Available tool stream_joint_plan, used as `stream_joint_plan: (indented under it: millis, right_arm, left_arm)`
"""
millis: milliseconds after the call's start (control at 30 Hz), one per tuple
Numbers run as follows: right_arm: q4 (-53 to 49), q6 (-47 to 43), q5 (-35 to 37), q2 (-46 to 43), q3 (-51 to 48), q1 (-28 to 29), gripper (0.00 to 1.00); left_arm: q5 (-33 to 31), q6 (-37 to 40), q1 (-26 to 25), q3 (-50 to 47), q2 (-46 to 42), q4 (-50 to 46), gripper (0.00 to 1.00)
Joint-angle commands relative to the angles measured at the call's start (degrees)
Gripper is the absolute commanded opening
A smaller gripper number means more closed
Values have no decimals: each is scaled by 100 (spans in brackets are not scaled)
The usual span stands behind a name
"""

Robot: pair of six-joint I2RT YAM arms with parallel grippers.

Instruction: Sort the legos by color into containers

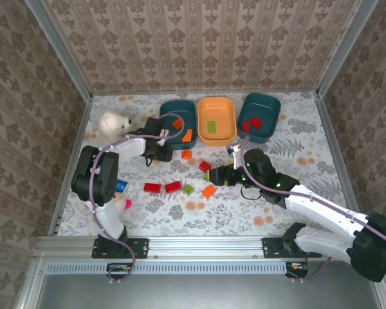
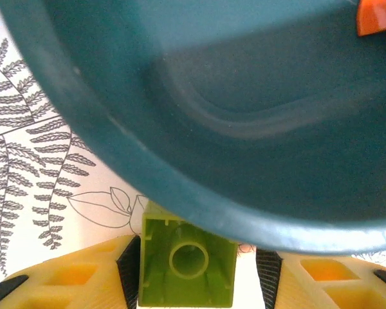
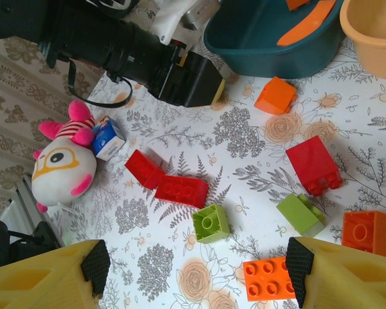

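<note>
The left pincer is straddling 1 green lego beside the teal bin for pickup — clamped or not, I cannot tell — while the right pincer is hovering apart, empty.

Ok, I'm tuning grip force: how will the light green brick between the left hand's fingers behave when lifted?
The light green brick looks like rigid moulded plastic, so it probably won't deform. Its hollow underside with a central tube suggests it is light for its size. The smooth flat sides might slip in the left hand unless squeezed squarely.
</note>
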Motion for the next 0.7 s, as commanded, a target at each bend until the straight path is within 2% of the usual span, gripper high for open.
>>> stream_joint_plan:
  millis: [0, 100, 267, 367, 500, 567, 667]
  right_arm:
    - [-139, 51, 132, 76, 213, 21, 76]
    - [-135, 45, 119, 133, 247, 21, 76]
    - [-137, 15, 106, 198, 336, 8, 76]
    - [-278, -63, 185, 114, 450, 4, 76]
    - [-719, -236, 787, -267, 722, -98, 76]
    - [-904, -266, 1216, -468, 855, -231, 77]
    - [-970, -233, 1638, -602, 958, -436, 78]
  left_arm:
    - [-32, 71, -10, 126, 119, -4, 51]
    - [-146, 78, -37, 105, 127, -22, 46]
    - [-427, 3, -118, -8, -10, -37, 34]
    - [-623, -141, -197, -105, -317, -240, 32]
    - [-667, -456, -367, -240, -1125, -849, 32]
    - [-642, -566, -744, -127, -1545, -1247, 32]
    - [-261, -782, -972, 363, -1726, -1522, 32]
